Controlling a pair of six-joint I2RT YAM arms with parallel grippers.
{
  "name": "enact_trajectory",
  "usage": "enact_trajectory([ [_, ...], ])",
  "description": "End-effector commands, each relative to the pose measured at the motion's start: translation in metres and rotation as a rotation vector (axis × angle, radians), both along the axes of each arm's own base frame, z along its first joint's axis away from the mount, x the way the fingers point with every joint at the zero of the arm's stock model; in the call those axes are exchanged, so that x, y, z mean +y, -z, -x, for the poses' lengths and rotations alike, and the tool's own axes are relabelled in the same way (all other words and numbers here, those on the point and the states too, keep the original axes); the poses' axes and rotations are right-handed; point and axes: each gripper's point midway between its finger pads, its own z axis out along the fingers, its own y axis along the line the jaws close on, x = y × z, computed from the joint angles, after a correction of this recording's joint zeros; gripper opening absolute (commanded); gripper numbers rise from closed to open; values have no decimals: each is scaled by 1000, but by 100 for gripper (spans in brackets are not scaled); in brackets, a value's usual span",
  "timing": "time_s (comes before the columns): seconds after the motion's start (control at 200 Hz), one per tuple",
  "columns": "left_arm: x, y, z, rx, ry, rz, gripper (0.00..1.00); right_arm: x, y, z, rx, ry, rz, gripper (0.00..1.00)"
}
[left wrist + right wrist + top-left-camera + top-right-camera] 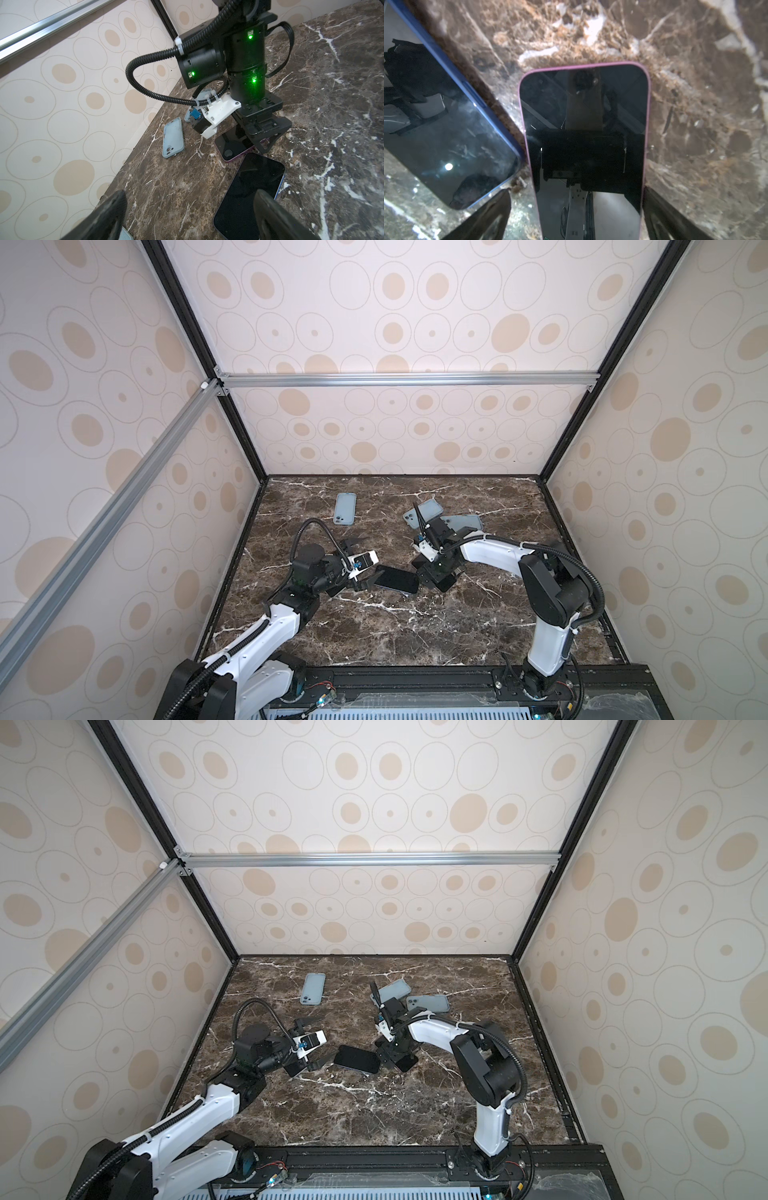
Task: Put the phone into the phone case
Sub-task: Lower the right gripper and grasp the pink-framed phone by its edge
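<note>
Brown marble tabletop (415,635) with white veins, walled by cream panels (395,315) printed with tan ovals — a silver aluminium bar (415,379) crossing the back one

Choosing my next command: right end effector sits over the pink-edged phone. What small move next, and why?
Probably close the right end effector on the pink-edged phone: its open fingers flank the phone's two long edges, and the phone lies flat on the table.

The brown marble table (415,635) carries a blue-edged phone (397,578), screen up, near its middle; a pink-edged phone (583,145) lies just beside it; a grey-blue case (345,508) lies alone at the back; a second case (424,512) and a third case (463,522) touch each other nearby.
</note>
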Motion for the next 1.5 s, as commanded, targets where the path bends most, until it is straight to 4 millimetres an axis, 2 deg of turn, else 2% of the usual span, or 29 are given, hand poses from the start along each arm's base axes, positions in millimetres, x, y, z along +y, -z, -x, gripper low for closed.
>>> enact_trajectory([
  [0.0, -2, -3, 2, -29, 17, -17, 95, -6, 21, 20, 96, -14, 50, 98],
  [0.34, -2, -3, 2, -29, 15, -20, 95, -13, 24, 22, 98, -15, 114, 94],
  [0.575, -3, -3, 3, -27, 20, -17, 95, -18, 19, 26, 85, 7, 116, 93],
  [0.73, -3, -2, 3, -22, 22, -16, 95, -16, 20, 28, 95, 9, 110, 88],
  [0.935, -4, 0, 3, -17, 23, -15, 95, -16, 17, 25, 82, 11, 109, 91],
  [1.055, -4, 1, 2, -9, 22, -14, 95, -19, 18, 24, 83, 7, 125, 87],
  [1.265, -5, 0, 2, -13, 23, -8, 95, -18, 18, 25, 87, 16, 116, 70],
  [1.495, -5, -12, 0, -12, 10, 33, 94, -17, 4, 20, 47, 26, 95, 60],
])
